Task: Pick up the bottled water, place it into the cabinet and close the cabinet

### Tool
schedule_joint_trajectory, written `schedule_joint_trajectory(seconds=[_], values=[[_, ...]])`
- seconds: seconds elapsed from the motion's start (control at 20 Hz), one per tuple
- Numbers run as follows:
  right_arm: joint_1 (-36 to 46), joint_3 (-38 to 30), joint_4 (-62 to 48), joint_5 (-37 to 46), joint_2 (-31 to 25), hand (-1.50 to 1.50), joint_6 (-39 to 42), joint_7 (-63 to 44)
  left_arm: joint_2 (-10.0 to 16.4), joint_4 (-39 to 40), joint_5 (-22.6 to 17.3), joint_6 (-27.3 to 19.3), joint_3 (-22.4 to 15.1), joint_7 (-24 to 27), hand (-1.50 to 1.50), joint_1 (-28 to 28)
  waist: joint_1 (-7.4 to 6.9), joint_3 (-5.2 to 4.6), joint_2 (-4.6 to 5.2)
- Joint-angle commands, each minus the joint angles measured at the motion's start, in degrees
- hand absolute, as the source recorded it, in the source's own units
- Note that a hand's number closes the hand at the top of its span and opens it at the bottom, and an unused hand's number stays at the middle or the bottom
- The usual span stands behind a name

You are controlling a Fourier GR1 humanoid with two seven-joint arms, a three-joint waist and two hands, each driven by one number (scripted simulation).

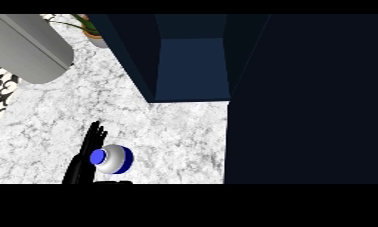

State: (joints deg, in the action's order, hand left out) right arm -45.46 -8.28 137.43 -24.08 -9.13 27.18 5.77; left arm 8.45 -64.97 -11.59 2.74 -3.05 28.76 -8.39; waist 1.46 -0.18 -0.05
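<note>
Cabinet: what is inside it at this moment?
Inside the cabinet only bare blue walls show; the bottled water stands outside on the counter, beside the left hand. The open door covers anything to its right.

Cut off at the top edge: cabinet (192, 66), plant (90, 30), grey cylinder (29, 46). Partly hidden behind the bottle (117, 161): left hand (80, 166), also cropped at the lower edge. Not discernible from above: bottle's label.

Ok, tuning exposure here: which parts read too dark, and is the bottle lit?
Head view: cabinet door at right near-black, featureless; cabinet interior lighter blue; bottled water bright on the pale counter; left hand beside it a dark silhouette.
</note>
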Motion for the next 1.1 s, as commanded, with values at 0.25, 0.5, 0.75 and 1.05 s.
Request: schedule_joint_trajectory(seconds=[0.25, 0.5, 0.75, 1.05], values=[[-5.0, -2.4, 10.7, -8.9, -0.7, -1.5, -0.7, -1.9, 0.1, 14.1, -1.7, 11.9, 0.9, 10.1, -1.5, 5.7, -0.06, 0.02, 0.03], [-5.4, -5.3, 8.5, -11.2, -2.2, -1.5, 0.8, 0.2, -3.3, 18.3, -5.1, 13.7, 3.1, 10.3, 1.5, 9.7, -0.07, 0.06, 0.0], [-6.8, -6.5, 11.6, -13.3, -4.2, -1.5, -0.3, -1.7, -4.1, 20.6, -7.3, 18.7, 4.0, 13.0, 1.5, 9.0, -0.18, 0.02, 0.0], [-5.9, -4.7, 12.6, -11.4, -3.0, -1.5, -2.8, -2.7, -3.2, 19.1, -6.2, 18.3, 4.0, 13.7, 1.5, 12.2, -0.72, 0.06, 0.03]])
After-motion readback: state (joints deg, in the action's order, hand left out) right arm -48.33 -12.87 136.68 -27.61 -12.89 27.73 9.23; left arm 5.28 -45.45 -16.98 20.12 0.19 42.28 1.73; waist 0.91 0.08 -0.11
